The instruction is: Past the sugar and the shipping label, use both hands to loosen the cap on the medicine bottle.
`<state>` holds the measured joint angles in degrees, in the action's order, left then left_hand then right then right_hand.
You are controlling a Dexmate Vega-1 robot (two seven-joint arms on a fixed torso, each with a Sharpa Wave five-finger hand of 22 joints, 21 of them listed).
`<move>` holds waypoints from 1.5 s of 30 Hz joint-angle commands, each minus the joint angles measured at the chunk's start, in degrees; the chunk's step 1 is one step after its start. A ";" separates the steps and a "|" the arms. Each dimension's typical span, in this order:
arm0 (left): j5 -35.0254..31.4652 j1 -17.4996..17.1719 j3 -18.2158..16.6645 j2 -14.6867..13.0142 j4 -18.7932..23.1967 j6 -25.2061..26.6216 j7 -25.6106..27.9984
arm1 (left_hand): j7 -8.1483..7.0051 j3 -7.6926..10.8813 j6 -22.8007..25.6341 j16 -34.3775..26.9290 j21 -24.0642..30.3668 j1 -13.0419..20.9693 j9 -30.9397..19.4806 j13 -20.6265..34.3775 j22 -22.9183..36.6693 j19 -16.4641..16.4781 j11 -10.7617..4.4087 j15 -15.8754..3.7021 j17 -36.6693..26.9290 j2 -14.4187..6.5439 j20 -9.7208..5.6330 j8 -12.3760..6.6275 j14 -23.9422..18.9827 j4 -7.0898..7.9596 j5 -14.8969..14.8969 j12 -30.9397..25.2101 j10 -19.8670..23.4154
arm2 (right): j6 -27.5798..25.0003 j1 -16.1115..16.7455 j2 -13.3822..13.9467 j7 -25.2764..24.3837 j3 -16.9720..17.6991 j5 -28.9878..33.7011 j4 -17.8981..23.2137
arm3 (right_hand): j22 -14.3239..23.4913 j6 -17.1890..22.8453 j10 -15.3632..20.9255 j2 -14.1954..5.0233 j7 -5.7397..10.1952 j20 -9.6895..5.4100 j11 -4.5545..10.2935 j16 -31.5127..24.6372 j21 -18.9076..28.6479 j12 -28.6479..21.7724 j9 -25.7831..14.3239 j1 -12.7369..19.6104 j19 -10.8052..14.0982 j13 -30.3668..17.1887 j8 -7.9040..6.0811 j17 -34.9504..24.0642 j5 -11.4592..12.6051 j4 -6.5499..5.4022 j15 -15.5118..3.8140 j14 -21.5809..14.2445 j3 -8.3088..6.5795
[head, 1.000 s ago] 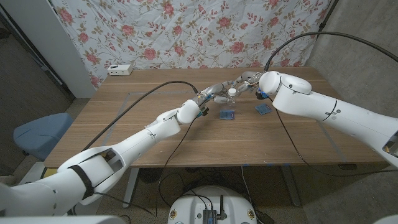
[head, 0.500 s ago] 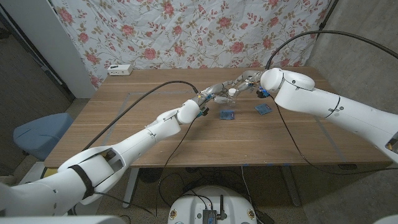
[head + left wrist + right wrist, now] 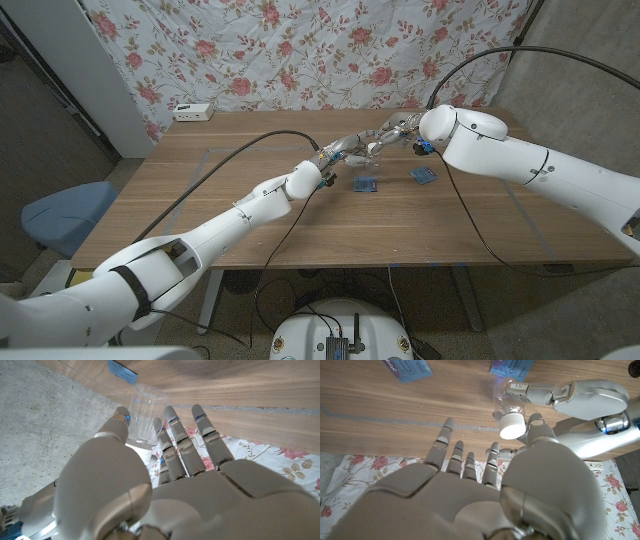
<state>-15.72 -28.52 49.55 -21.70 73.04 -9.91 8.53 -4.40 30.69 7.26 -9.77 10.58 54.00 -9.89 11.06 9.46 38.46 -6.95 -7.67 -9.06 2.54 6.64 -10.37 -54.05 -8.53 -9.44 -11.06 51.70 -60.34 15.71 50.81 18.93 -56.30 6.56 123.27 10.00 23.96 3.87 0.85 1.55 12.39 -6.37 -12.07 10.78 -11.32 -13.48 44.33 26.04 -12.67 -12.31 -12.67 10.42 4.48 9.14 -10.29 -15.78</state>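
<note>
- Currently, the left hand (image 3: 352, 149) is gripping a clear medicine bottle (image 3: 372, 150) just above the wooden table (image 3: 200, 190), at about one o'clock from the table's middle in the head view.
- From the left wrist view, the fingers (image 3: 172, 422) are wrapping around the clear bottle body (image 3: 144, 416), probably bracing it so it cannot spin while the cap gets turned.
- Meanwhile the right hand (image 3: 398, 129) is reaching in from the two o'clock side, meeting the bottle at its cap end.
- From the right wrist view, the right hand's thumb (image 3: 536, 427) is sitting beside the white cap (image 3: 512, 426), with the other fingers (image 3: 470, 462) spread apart; I cannot tell whether the cap is actually being pinched.
- Two small blue packets (image 3: 366, 184) and (image 3: 423, 176) are lying flat on the wood nearer the robot, at about five o'clock from the bottle, well clear of both hands.
- Judging by this, the loosening twist is either starting or about to start.
</note>
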 commanded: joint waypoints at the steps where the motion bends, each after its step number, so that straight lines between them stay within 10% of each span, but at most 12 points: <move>1: -0.18 -0.31 -0.03 -0.16 0.72 0.57 0.20 | -0.05 0.45 0.23 -0.29 0.08 0.10 -0.10 0.32 0.12 -0.31 -1.09 -2.58 -0.22 -0.63 0.06 -0.21 0.01 0.12 -0.50 -0.22 1.56 | -0.99 -2.23 -0.25 0.42 -4.23 3.81 -0.06 | 0.01 -0.65 0.13 -0.27 -2.58 -0.06 -0.82 0.03 -0.37 -0.49 -0.56 -2.91 -1.56 -0.24 -0.26 -0.25 0.41 -1.21 1.08 0.26 0.87; 11: -0.14 -0.40 0.00 -0.18 0.91 0.67 0.09 | -0.07 0.44 0.33 -0.34 0.08 0.18 -0.10 0.32 0.12 -0.29 -1.11 -2.57 -0.23 -0.58 0.02 -0.24 -0.07 0.04 -0.50 -0.24 1.61 | -0.61 -1.51 -0.15 0.57 -4.65 5.79 0.03 | -0.06 0.18 0.39 -0.53 -2.86 -0.11 -1.22 0.40 -0.42 -0.63 -0.82 -4.80 -2.53 -0.29 -0.74 -0.23 0.14 -1.85 1.95 1.46 1.33; 45: -0.12 0.02 0.10 -0.02 0.39 0.22 -0.23 | -0.05 0.47 0.38 -0.33 0.08 0.20 -0.10 0.32 0.12 -0.34 -1.07 -2.58 -0.24 -0.61 0.12 -0.24 -0.03 0.01 -0.49 -0.20 1.48 | -1.80 -0.21 -2.08 -0.80 -5.01 9.49 -0.85 | -0.08 9.47 3.65 -0.84 -0.86 -0.29 -1.59 -0.69 0.56 -1.40 -2.65 0.12 -0.89 -0.43 -6.26 0.44 0.16 3.21 0.48 -1.52 -1.81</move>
<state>-15.93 -28.69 49.62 -21.82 73.74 -9.38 8.42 -4.39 30.79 7.26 -9.77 10.58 54.16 -9.89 11.07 9.46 38.35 -6.94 -7.67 -9.22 2.51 6.75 -10.37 -54.05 -8.42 -9.49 -11.05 51.72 -61.86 15.25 49.24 18.71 -61.16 15.11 122.67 9.87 32.37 6.88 0.19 0.64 11.99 -7.87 -12.43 11.08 -12.37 -15.85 43.86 24.41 -12.93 -17.97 -12.14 10.41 7.28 9.70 -10.97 -17.16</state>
